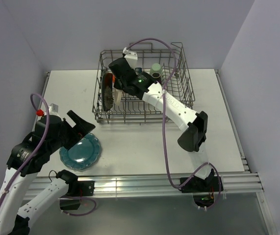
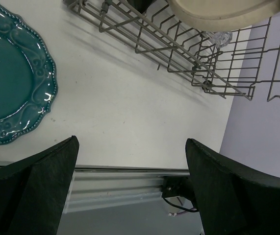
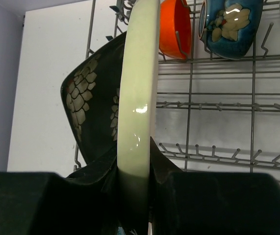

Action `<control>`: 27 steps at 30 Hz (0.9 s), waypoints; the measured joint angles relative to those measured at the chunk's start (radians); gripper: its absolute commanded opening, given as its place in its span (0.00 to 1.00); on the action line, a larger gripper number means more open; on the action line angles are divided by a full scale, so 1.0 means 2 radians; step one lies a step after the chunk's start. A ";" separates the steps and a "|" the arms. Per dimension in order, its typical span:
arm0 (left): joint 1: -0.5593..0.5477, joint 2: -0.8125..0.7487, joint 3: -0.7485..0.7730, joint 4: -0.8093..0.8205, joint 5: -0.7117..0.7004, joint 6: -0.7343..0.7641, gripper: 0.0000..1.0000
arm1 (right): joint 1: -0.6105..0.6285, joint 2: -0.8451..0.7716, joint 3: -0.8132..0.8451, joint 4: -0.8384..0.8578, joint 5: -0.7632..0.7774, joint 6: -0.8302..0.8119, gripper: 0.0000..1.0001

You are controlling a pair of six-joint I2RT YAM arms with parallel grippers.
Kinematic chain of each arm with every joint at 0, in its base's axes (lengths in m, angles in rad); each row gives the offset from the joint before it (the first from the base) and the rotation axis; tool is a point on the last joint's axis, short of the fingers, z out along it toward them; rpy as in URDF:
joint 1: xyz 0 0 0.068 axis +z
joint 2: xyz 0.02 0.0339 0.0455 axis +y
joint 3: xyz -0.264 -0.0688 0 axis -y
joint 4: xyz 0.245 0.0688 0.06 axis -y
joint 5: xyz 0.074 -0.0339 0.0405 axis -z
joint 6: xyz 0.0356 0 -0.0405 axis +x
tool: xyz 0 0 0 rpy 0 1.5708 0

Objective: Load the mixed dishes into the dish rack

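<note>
The right gripper (image 3: 136, 169) was clamped on the cream round plate (image 3: 139, 88), upright on edge, just right of the black square floral plate (image 3: 86, 105) at the dish rack's (image 1: 188, 85) left end; the left gripper (image 2: 131, 147) hung wide open and empty.

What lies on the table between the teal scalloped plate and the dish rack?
Nothing. In the left wrist view, the stretch of white table between the teal scalloped plate and the dish rack is bare.
</note>
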 measured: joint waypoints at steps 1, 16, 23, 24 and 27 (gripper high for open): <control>0.000 0.002 0.002 0.000 0.000 0.001 0.97 | 0.000 0.002 0.000 0.000 0.001 0.000 0.00; 0.000 0.025 0.019 0.003 -0.009 0.018 0.97 | 0.013 0.040 0.001 0.003 0.023 -0.016 0.00; 0.000 0.036 0.033 0.003 -0.012 0.026 0.97 | 0.035 0.079 0.003 -0.007 0.049 -0.042 0.10; 0.000 0.037 0.034 0.002 -0.012 0.026 0.97 | 0.036 0.081 0.004 -0.007 0.053 -0.042 0.14; 0.000 0.040 0.037 -0.002 -0.012 0.029 0.97 | 0.037 0.083 0.006 -0.009 0.055 -0.042 0.28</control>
